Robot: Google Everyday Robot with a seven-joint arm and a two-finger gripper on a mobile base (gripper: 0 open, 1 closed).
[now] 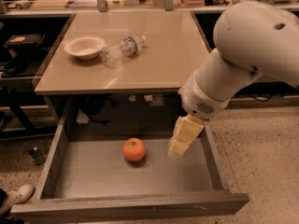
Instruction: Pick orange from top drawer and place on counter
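**Orange ungrasped, gripper off to one side**

Your small, round, bright-orange orange [134, 149] sits on the flat floor of the wide, shallow grey metal top drawer [88, 174]. The drawer is pulled open, and the fruit lies near the middle, apart from every wall. The pale yellow gripper [177, 146] hangs just beside it, toward the drawer's right-hand wall as you see it, and points down into the drawer. It holds nothing, and you cannot tell from this view whether it is spread or closed. Behind and above, the smooth tan counter [159, 59] carries a shallow white bowl [84, 46] and a clear plastic bottle [121, 49] lying on its side.

Watch these risks:
- If you descend without first centring over the fruit, a sideways nudge would likely send the round orange rolling across the slick floor.
- The bulky white arm [243, 55] is close to the right wall and the counter's front edge, so a careless lift could clip either.
- At placement, a release from too high could let the orange roll off the glossy counter or into the bottle.
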